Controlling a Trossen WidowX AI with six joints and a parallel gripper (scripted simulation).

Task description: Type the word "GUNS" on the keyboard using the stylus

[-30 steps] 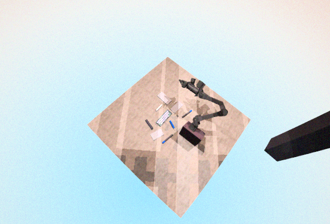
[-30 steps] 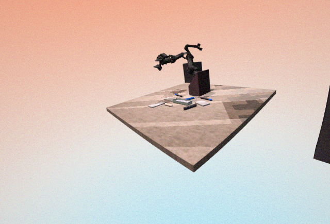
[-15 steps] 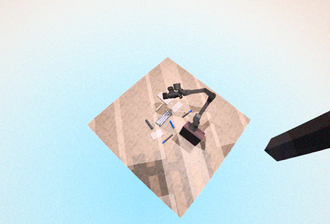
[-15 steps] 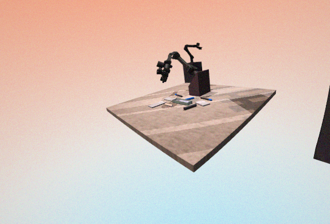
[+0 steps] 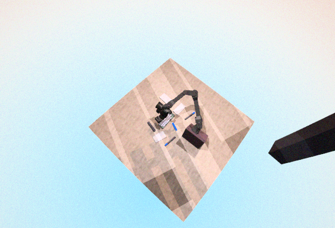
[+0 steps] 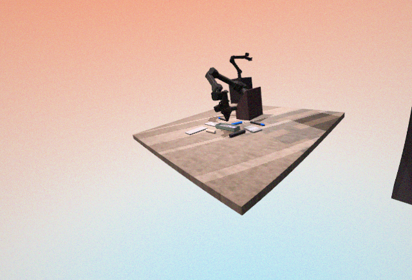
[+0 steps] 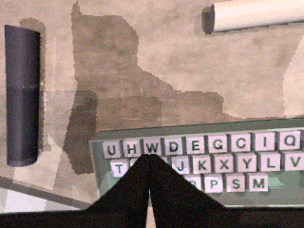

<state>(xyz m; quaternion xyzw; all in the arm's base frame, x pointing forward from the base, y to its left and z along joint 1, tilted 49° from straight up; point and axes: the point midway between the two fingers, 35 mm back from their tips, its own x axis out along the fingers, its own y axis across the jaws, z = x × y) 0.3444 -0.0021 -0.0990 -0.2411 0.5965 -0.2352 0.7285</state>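
Observation:
My gripper [image 6: 227,120] [image 7: 148,161] is shut with its fingertips together and nothing between them. It points down above the keyboard [image 6: 227,127] [image 7: 285,195]. In the wrist view the G key [image 7: 218,143] and U key [image 7: 111,149] are in the far row and the S key [image 7: 236,182] in the near row. The fingers hide some keys; I cannot see N. Two dark pens with blue ends [image 5: 170,141] [image 5: 189,116] and a short blue stick [image 5: 174,126] [image 6: 237,123] lie on the desk. I cannot tell which one is the stylus.
A thick dark cylinder [image 5: 151,126] [image 6: 237,133] [image 7: 22,95] lies beyond one end of the keyboard. A cream cylinder [image 6: 210,131] [image 7: 258,15] lies past its far side. Pale flat slabs [image 5: 159,136] [image 5: 164,97] [image 5: 179,108] lie around it. The arm stands on a dark block [image 5: 194,136] [image 6: 249,103].

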